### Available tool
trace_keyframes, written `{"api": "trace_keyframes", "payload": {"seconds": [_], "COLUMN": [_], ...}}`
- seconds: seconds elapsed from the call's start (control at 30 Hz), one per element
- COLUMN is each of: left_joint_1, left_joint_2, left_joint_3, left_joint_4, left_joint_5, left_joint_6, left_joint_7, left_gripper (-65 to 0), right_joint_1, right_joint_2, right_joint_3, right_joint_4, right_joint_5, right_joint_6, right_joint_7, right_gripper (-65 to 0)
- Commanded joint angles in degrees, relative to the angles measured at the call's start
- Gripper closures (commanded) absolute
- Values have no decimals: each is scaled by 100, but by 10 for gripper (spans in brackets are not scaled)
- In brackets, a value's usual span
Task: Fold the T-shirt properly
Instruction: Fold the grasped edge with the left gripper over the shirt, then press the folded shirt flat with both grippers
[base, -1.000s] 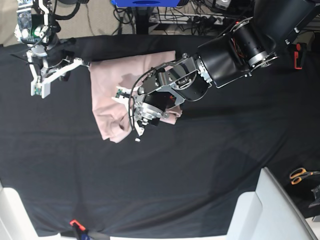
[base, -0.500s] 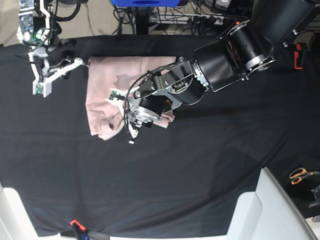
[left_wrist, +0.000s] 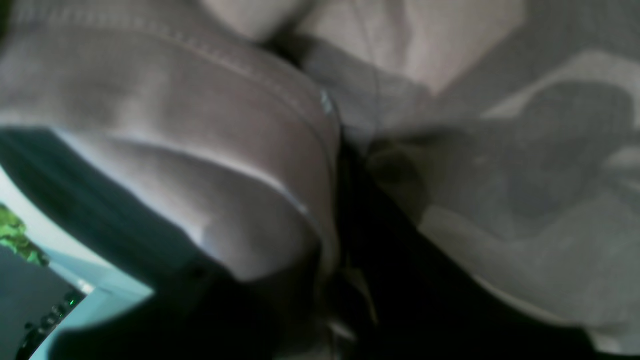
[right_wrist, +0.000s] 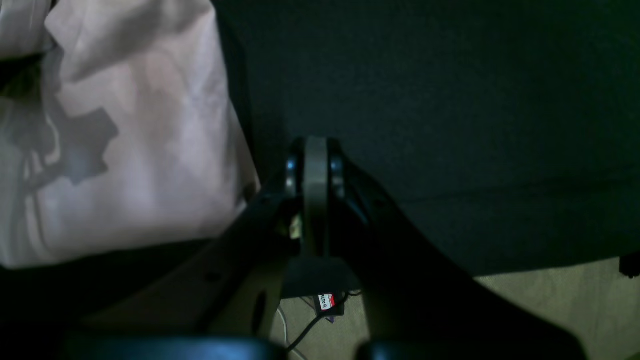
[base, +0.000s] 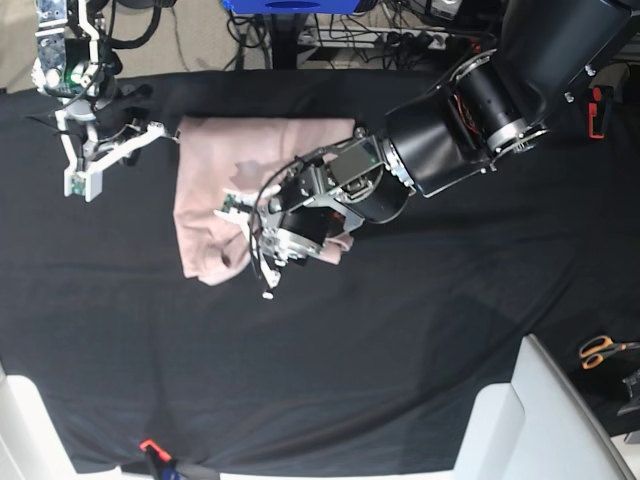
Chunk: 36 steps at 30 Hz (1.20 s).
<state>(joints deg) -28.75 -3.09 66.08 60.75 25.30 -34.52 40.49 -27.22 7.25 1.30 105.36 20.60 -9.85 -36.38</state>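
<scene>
Base view: T-shirt (base: 205, 195) lies bunched in the upper left quarter of the frame on the black table cover (base: 400, 350), a pale pink rumpled mass with its top edge running roughly level and its lower left corner drooping to a rounded fold. Left gripper (base: 262, 245) sits over the shirt's lower right part, near frame centre, its arm reaching in from the upper right and covering much of the cloth's right side. Left wrist view, blurred: pink fabric with a stitched hem (left_wrist: 260, 70) fills nearly the whole frame and bulges right against the camera; a fold of it appears drawn into the nearly closed jaws, so the grip looks clenched on the shirt, though the fingertips themselves are lost in shadow.

Right gripper (base: 82, 172) hangs at the upper left of the base view, just left of the shirt's top left corner, apart from the cloth. Right wrist view: the 2 fingers (right_wrist: 315, 180) are pressed together with nothing between them, above bare black cover; the shirt (right_wrist: 125, 150) lies at the left of that frame, with a jagged shadow across it.

Orange-handled scissors (base: 600, 350) rest at the right edge of the base view, well apart from the shirt.
</scene>
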Motion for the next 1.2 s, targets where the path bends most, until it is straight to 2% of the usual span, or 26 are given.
{"api": "trace_keyframes", "payload": {"seconds": [0.0, 0.17, 0.23, 0.37, 0.43, 0.53, 0.63, 0.73, 0.83, 0.9, 0.93, 1.0, 1.07, 1.1, 1.17], "left_joint_1": [-232, -443, -487, -646, -804, -1006, -1041, -804, -197, 409, 761, 1394, 1851, 2009, 2326], "left_joint_2": [41, 41, 41, 50, 59, 59, 147, 322, 208, -29, -143, -363, -539, -609, -759], "left_joint_3": [-46, -46, -46, -55, -63, -134, -811, -1619, -1830, -1848, -1857, -1857, -1866, -1866, -1910], "left_joint_4": [66, 57, 57, 57, 57, 153, 549, 1375, 2518, 3178, 3477, 3846, 4057, 4118, 4303], "left_joint_5": [77, 68, 68, 68, 59, 59, 59, 59, 68, 68, 59, 59, 59, 59, 59], "left_joint_6": [46, 46, 46, 46, 46, 46, 46, 37, 37, 37, 37, 37, 46, 46, 63], "left_joint_7": [43, 43, 43, 43, 43, 43, 131, 799, 1318, 1450, 1441, 1432, 1432, 1424, 1424], "left_gripper": [-97, -385, -477, -615, -650, -650, -650, -650, -650, -586, -515, -303, -46, 0, 0], "right_joint_1": [1, 1, 1, 1, 1, 1, -7, -7, -25, -34, -34, -25, 1, 10, 81], "right_joint_2": [27, 27, 27, 18, 10, 1, 1, -8, 36, 141, 185, 203, 264, 273, 308], "right_joint_3": [33, 15, 15, -11, -20, -20, -20, -38, -372, -706, -917, -1260, -1567, -1682, -1919], "right_joint_4": [79, 79, 79, 79, 79, 79, 79, 79, 114, 132, 132, 132, 132, 132, 132], "right_joint_5": [-25, -25, -25, -25, -25, -25, -25, -25, -25, -25, -25, -25, -25, -25, -25], "right_joint_6": [13, 13, 13, 13, 13, 13, 13, 22, 31, 31, 31, 31, 31, 31, 31], "right_joint_7": [82, 82, 82, 82, 82, 82, 82, 82, 82, 82, 82, 82, 100, 100, 108], "right_gripper": [-2, -2, -2, -2, -2, -2, -2, -2, -2, -2, -2, -2, -2, -2, -2]}}
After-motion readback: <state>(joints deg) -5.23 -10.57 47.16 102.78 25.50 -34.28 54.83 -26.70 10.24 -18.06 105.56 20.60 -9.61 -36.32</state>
